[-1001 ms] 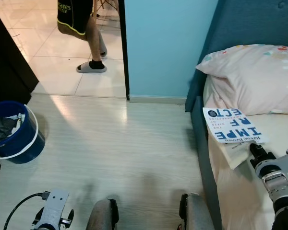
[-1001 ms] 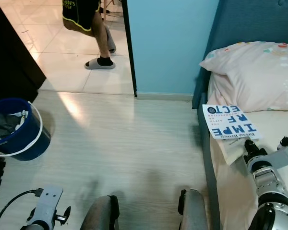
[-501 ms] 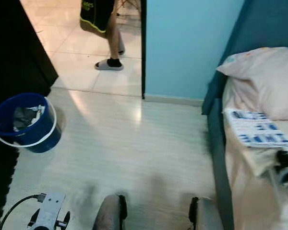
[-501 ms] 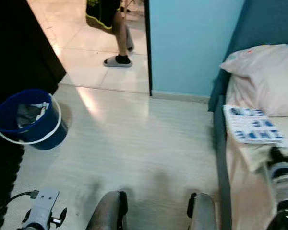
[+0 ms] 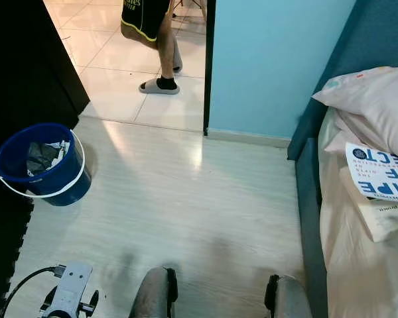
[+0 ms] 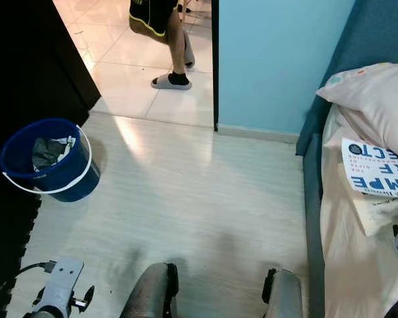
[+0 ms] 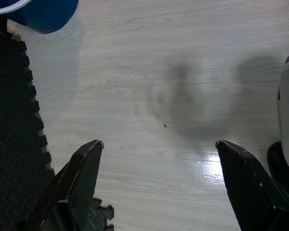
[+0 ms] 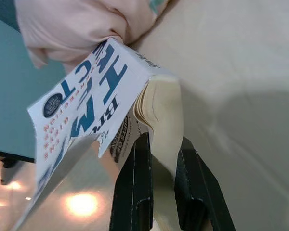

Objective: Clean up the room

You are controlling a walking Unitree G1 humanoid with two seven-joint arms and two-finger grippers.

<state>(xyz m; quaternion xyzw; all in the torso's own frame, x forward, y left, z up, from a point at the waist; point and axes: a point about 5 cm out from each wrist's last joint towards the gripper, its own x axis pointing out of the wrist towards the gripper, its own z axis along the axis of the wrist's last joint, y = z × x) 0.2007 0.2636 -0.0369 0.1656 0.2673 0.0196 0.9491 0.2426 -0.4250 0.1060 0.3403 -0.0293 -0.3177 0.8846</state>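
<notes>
bed (image 6: 348,265) along the robot's right, pillow (image 6: 371,93) at its head | blue bucket (image 6: 50,159) on the floor, far left | book (image 6: 375,182) on the bed below the pillow, right gripper (image 8: 159,159) clamped on its pages | left gripper (image 7: 159,159) spread wide above bare floor

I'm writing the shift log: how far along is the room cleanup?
Done: the blue bucket already holds some trash. In hand: the right gripper is shut on the book lying on the bed beside the pillow. Left: putting the book away. The left gripper hangs open over the floor.
</notes>
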